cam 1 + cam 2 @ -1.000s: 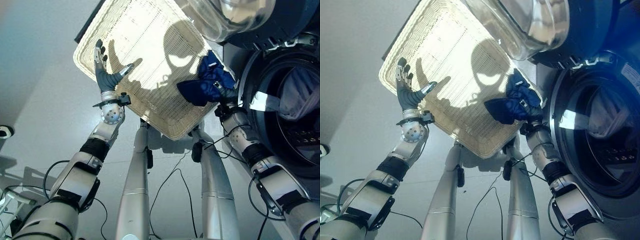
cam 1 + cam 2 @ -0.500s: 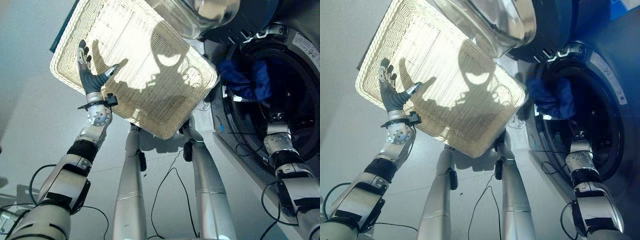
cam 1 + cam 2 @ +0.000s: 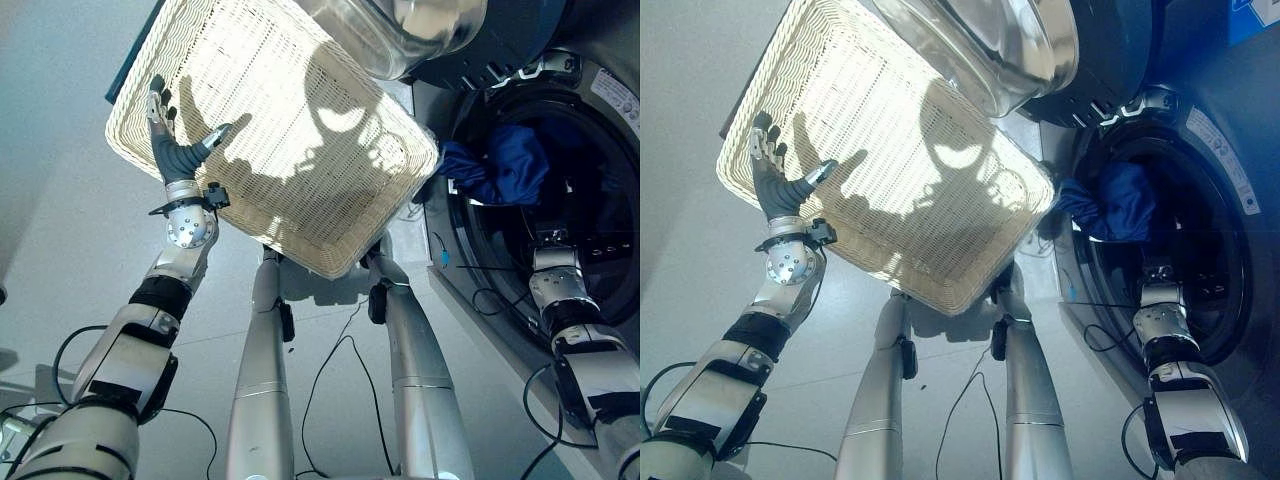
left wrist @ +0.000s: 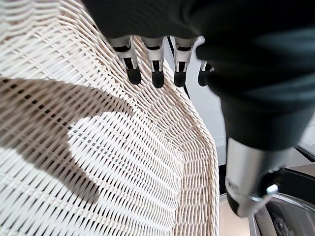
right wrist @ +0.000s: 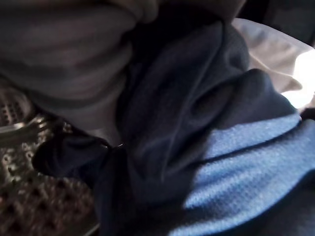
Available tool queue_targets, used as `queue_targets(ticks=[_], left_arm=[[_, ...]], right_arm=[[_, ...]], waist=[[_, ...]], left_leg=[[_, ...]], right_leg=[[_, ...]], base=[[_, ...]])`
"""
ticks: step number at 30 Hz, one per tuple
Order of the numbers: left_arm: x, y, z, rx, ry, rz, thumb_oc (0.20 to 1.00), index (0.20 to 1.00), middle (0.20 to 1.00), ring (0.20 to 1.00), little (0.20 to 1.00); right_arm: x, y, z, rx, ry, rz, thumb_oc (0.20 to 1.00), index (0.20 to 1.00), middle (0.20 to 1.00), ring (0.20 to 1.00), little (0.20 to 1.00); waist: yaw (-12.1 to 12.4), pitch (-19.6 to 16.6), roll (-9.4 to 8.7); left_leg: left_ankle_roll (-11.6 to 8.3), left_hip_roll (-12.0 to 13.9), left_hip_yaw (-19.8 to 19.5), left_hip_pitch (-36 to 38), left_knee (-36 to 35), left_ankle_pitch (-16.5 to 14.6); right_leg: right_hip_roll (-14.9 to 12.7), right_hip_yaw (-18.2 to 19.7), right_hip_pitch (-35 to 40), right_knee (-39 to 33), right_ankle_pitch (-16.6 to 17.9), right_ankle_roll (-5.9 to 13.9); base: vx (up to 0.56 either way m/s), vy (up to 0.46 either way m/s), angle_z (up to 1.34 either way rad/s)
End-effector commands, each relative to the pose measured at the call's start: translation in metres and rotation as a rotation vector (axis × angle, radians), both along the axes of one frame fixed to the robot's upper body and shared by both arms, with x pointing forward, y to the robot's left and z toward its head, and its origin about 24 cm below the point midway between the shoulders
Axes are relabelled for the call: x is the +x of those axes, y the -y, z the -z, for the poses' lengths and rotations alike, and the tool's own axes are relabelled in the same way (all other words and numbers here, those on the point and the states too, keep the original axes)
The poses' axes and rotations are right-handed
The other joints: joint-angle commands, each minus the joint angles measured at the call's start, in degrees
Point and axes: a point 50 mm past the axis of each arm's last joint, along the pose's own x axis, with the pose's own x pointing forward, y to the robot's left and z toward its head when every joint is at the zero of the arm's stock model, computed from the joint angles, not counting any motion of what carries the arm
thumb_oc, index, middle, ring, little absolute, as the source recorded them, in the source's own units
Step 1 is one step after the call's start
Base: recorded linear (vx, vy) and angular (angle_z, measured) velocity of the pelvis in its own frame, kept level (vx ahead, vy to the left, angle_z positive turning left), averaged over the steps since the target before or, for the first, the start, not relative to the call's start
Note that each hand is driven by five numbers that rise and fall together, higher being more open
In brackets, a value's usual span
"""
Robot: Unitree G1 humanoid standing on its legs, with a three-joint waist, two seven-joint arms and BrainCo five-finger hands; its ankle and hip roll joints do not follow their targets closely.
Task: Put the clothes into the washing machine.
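A dark blue garment (image 3: 505, 165) hangs bunched in the round opening of the washing machine (image 3: 1228, 145). My right arm (image 3: 553, 283) reaches up into that opening, and its hand is hidden under the cloth. Up close, the right wrist view shows the blue garment (image 5: 221, 162) against a grey cloth (image 5: 64, 59) and the perforated drum wall (image 5: 24, 206). The cream wicker basket (image 3: 300, 130) holds no clothes. My left hand (image 3: 172, 152) is open beside the basket's left rim, its straight fingertips (image 4: 155, 76) over the weave (image 4: 98, 162).
The machine's glass door (image 3: 400, 30) is swung open above the basket's far corner. Pale floor (image 3: 60, 250) lies to the left of the basket.
My right hand carried the blue garment from the basket's right corner rightward into the machine's opening. The camera shifted as well; the left hand stayed by the basket rim.
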Motion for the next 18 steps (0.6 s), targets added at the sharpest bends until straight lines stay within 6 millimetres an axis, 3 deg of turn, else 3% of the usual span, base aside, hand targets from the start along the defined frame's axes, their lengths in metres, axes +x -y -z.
queue_targets(ticks=[1, 2, 3, 5, 6, 10, 14, 18], left_arm=[[-0.001, -0.002, -0.024, -0.031, 0.099, 0.022, 1.0, 1.0, 1.0, 1.0, 1.0], [-0.001, -0.002, -0.023, -0.029, 0.098, 0.023, 1.0, 1.0, 1.0, 1.0, 1.0], [-0.003, -0.005, -0.023, -0.016, 0.1, 0.023, 1.0, 1.0, 1.0, 1.0, 1.0], [-0.003, -0.006, -0.021, -0.014, 0.094, 0.022, 1.0, 1.0, 1.0, 1.0, 1.0], [-0.006, -0.005, -0.019, 0.002, 0.09, 0.017, 1.0, 1.0, 1.0, 1.0, 1.0], [-0.01, -0.013, -0.023, 0.028, 0.088, 0.001, 1.0, 1.0, 1.0, 1.0, 1.0], [-0.01, -0.02, -0.031, 0.051, 0.084, -0.008, 1.0, 1.0, 1.0, 1.0, 1.0], [-0.009, -0.029, -0.041, 0.073, 0.081, -0.014, 1.0, 1.0, 1.0, 1.0, 1.0]], right_arm=[[-0.02, 0.042, -0.009, 0.034, -0.159, 0.258, 0.2, 0.2, 0.2, 0.2, 0.2], [-0.022, 0.047, -0.013, 0.043, -0.176, 0.291, 0.2, 0.2, 0.2, 0.2, 0.2], [-0.037, 0.071, -0.024, 0.107, -0.259, 0.449, 0.2, 0.2, 0.2, 0.2, 0.2], [-0.04, 0.075, -0.024, 0.12, -0.281, 0.474, 0.2, 0.2, 0.2, 0.2, 0.2], [-0.055, 0.093, -0.032, 0.186, -0.337, 0.589, 0.2, 0.2, 0.2, 0.2, 0.2], [-0.071, 0.112, -0.072, 0.221, -0.348, 0.722, 0.2, 0.2, 0.2, 0.2, 0.2], [-0.082, 0.125, -0.081, 0.218, -0.383, 0.715, 0.2, 0.2, 0.2, 0.2, 0.2], [-0.104, 0.14, -0.093, 0.256, -0.393, 0.867, 0.2, 0.2, 0.2, 0.2, 0.2]], waist=[[0.7, -0.9, -1.48], [0.7, -0.9, -1.43], [0.8, -0.9, -1.62], [0.9, -0.9, -1.68], [1.3, -0.9, -2.42], [1.1, -0.9, -3.97], [0.8, -0.9, -5.16], [0.5, -0.9, -5.83]], left_leg=[[-0.64, -3.2, 4.0, 0.1, 7.1, -7.4], [-0.66, -3.2, 4.0, 0.0, 7.2, -7.5], [-0.57, -3.2, 3.6, -0.7, 7.8, -7.3], [-0.63, -3.1, 3.4, -0.3, 7.9, -7.8], [-0.51, -3.1, 2.9, -0.3, 8.0, -8.0], [-0.31, -3.0, 2.1, -0.1, 7.9, -8.2], [-0.06, -2.9, 1.7, 0.4, 7.8, -8.3], [0.04, -2.8, 1.4, 0.5, 8.2, -8.5]], right_leg=[[1.0, -1.0, 5.3, -16.8, 13.7, 8.54], [1.0, -1.0, 5.3, -16.8, 13.7, 8.55], [0.9, -1.1, 4.9, -16.9, 14.3, 8.43], [1.1, -1.2, 5.5, -16.8, 13.9, 8.54], [1.3, -1.5, 6.0, -17.2, 14.2, 8.68], [1.7, -1.9, 6.6, -17.9, 14.8, 8.79], [1.9, -2.1, 7.3, -18.1, 14.8, 8.67], [2.0, -2.2, 7.5, -18.0, 14.8, 8.66]], base=[[0.01, -0.036, 0.0], [0.01, -0.074, 0.0], [0.02, -0.069, 0.0], [0.02, -0.093, 0.0], [0.0, -0.143, 0.0], [0.0, -0.103, -0.05], [0.01, -0.057, -0.02], [0.01, -0.046, -0.01]])
